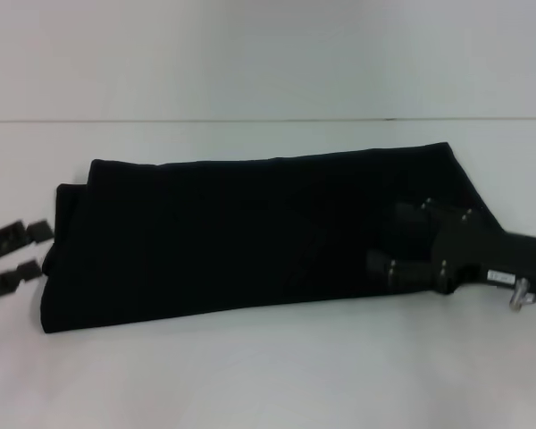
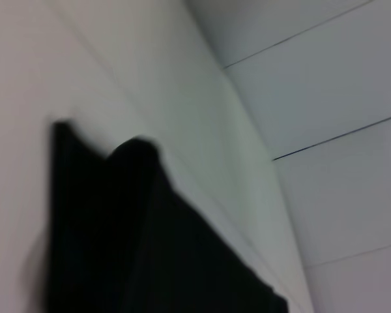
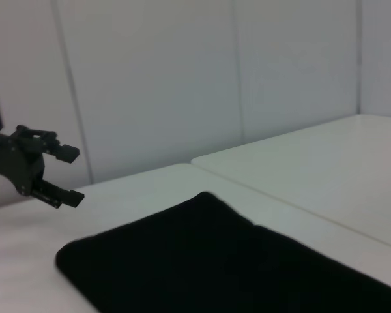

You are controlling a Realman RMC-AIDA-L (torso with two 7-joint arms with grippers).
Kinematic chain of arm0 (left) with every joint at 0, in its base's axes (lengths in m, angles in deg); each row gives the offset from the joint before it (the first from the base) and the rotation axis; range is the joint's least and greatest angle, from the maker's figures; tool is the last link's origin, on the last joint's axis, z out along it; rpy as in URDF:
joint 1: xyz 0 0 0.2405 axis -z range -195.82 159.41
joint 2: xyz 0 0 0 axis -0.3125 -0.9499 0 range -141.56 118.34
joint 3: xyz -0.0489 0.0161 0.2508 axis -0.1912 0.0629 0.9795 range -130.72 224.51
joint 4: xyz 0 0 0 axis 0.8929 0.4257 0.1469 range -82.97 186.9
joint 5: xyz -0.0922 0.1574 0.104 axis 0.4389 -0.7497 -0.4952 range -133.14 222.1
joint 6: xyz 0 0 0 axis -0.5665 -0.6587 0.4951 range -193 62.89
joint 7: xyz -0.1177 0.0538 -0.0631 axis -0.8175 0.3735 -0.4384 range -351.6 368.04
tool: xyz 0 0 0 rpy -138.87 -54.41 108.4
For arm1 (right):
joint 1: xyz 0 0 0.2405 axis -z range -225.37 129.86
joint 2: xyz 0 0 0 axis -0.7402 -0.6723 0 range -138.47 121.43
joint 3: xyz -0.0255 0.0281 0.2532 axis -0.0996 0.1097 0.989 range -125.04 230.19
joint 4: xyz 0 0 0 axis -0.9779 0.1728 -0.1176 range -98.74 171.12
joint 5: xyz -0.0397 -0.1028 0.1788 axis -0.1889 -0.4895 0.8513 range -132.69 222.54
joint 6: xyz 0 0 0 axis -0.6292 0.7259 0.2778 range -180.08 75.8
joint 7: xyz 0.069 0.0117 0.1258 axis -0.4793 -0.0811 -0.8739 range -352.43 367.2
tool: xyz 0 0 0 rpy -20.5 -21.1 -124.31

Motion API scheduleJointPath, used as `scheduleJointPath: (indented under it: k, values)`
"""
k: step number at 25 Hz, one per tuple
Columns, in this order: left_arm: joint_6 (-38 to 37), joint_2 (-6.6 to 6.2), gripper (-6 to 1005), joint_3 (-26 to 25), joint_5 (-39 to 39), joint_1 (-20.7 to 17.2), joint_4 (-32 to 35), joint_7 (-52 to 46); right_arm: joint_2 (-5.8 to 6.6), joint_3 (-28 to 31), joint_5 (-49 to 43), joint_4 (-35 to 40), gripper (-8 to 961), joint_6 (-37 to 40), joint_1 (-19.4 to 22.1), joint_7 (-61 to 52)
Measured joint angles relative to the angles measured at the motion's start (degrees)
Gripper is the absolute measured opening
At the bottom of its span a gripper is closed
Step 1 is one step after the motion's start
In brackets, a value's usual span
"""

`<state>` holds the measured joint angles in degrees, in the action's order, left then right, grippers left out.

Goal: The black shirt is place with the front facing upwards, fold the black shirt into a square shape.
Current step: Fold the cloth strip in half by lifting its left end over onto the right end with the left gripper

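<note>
Black shirt [image 1: 250,232]: lying on the white worktop [image 1: 268,375] as a long band running left to right, already folded lengthwise, front lettering not showing.

Risk, judged: the band is holding several loose layers. A pinch that is catching only the top layer would be peeling it back and opening the fold. A lift from one end alone would be dragging the whole band across the smooth worktop and leaving a skewed, non-square result.

Right gripper [image 1: 389,241]: hanging over the shirt's right end, jaws standing apart, one finger nearer the far edge and one nearer the near edge. Cloth is lying under them; whether they are touching it cannot be told.

Left gripper [image 1: 31,250]: sitting just off the shirt's left end, jaws standing apart, nothing between them, beside the cloth rather than on it.
</note>
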<state>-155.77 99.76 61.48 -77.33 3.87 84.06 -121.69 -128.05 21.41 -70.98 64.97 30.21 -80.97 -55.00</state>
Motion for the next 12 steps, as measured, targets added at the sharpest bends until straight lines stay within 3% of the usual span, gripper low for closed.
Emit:
scheduleJointPath:
  k: [3, 12]
  values:
    - [-0.76, 0.14, 897, 1.24, -1.5, -1.81, 1.36, -3.34, -0.35, -1.8, -0.02, -0.8, 946, -0.1, 0.5, 1.68]
    - [-0.84, 0.17, 896, 1.13, -8.29, -2.37, 2.31, -13.93, -0.31, -2.28, -0.01, -2.98, 946, -2.5, 0.76, 2.1]
